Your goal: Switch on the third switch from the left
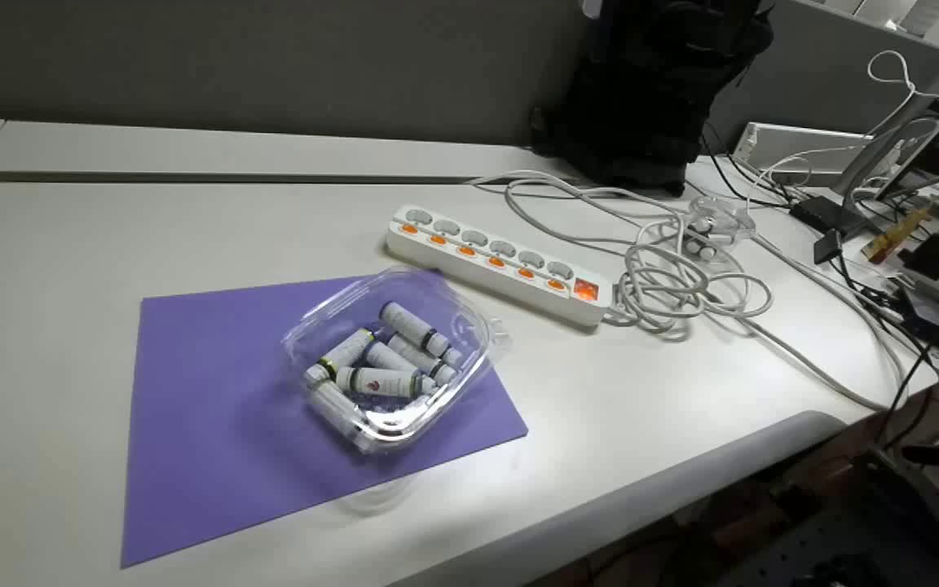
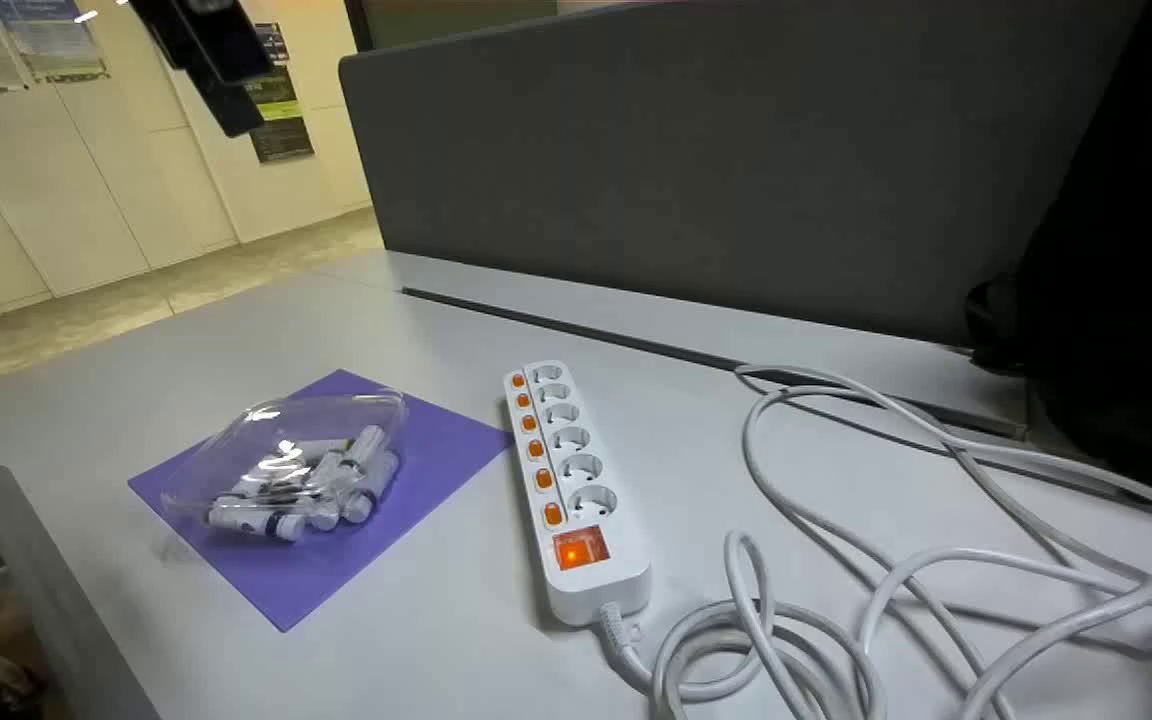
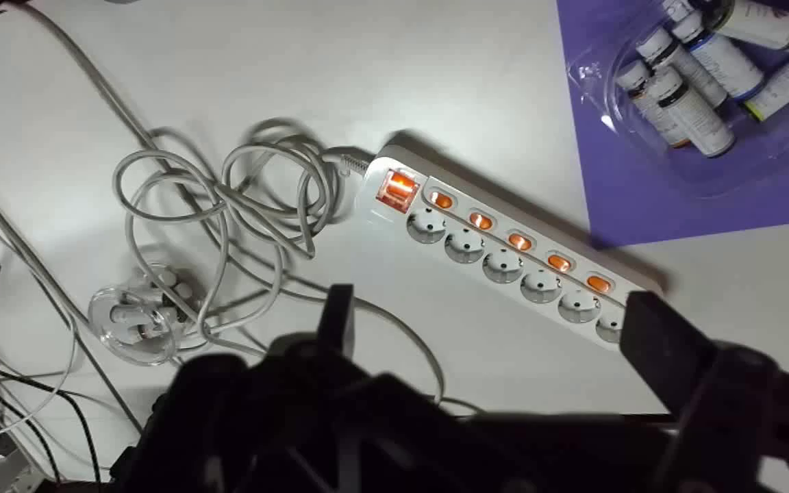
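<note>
Between tangled cable [image 3: 229, 194] and a tub [image 1: 394, 422] of bottles [image 1: 384, 382] lies the power strip [image 1: 502, 280], the tool [image 3: 487, 307] gaping wide.

Desk [image 1: 46, 326]: white, smooth-topped, with a rounded grey edge [image 1: 649, 499].
Slot [image 1: 111, 177]: long, narrow, dark, running along the desk near the partition.
Partition [image 2: 686, 150]: dark grey, standing behind the desk in both exterior views.
Wall [image 2: 106, 190]: pale cream panels, thin seams, posters [image 2: 56, 45] on it.
Floor [image 2: 266, 260]: mottled beige, beyond the desk.
Light: soft sheen on the desk, yellowish on the wall.
</note>
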